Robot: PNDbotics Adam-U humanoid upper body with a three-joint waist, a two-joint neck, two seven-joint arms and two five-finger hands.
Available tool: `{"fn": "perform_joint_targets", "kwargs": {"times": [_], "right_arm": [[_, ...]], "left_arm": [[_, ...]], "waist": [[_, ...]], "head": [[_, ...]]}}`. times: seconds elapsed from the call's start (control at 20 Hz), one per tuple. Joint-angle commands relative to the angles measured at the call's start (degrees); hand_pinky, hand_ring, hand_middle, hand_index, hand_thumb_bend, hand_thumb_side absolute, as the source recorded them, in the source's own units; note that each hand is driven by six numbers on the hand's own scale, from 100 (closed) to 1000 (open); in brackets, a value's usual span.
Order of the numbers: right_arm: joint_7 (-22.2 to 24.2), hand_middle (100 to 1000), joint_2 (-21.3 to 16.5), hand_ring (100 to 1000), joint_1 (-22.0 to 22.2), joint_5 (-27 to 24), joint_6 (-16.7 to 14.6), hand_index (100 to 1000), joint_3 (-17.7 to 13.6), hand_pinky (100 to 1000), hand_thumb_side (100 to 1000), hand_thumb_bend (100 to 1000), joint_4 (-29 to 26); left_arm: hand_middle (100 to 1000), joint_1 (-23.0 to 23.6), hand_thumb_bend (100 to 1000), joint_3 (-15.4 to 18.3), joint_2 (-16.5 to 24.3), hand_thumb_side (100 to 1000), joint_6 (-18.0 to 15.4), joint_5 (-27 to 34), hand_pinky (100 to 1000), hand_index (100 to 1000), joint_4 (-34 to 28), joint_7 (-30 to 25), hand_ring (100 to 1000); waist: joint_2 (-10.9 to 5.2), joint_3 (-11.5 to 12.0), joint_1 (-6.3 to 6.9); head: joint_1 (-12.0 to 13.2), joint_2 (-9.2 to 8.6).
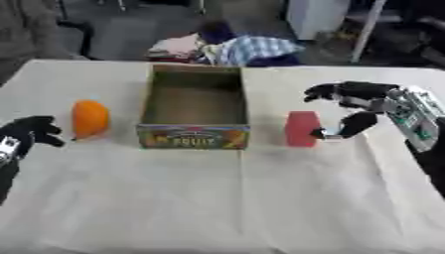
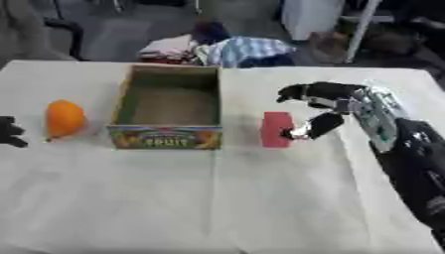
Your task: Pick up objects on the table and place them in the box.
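An open cardboard box [image 1: 194, 106] with a fruit print on its front stands mid-table, and nothing shows inside it. A red block [image 1: 302, 128] stands upright just right of the box. My right hand [image 1: 356, 101] hovers beside the block, open, fingers arched over its top and thumb near its right side, not closed on it. An orange fruit-shaped object [image 1: 90, 118] lies left of the box. My left hand [image 1: 26, 131] hovers at the left edge, fingers relaxed, a short way left of the orange object.
A white cloth [image 1: 226, 198] covers the table, with wide bare room in front. Beyond the far edge lies a heap of clothes [image 1: 235, 48] and chair legs on a dark floor.
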Motion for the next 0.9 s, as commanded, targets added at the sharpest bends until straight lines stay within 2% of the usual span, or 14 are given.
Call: {"fn": "perform_joint_targets", "kwargs": {"times": [0.05,0.4,0.9], "right_arm": [[0.27,996,-0.19,1000,-2.0,1.45,-0.45,1000,-0.33,852,768,383,1.58],[0.22,996,2.02,1000,-3.68,4.53,-1.37,1000,-0.18,851,792,373,6.21],[-1.3,992,4.43,1000,-5.21,8.87,-1.1,1000,-1.5,849,819,353,11.92]], "left_arm": [[633,-0.42,212,0.12,1.33,877,-0.06,-0.09,1000,796,-0.75,-0.19,625],[633,-0.43,212,0.06,1.27,878,-0.08,-0.07,1000,797,-0.75,-0.27,625],[634,-0.47,212,0.0,1.15,878,-0.07,-0.05,1000,797,-0.75,-0.39,626]], "waist": [[-0.5,0.05,0.19],[-0.47,0.16,0.31],[-0.39,0.4,0.39]], "head": [[-0.16,0.27],[-0.24,0.27],[-0.25,0.27]]}}
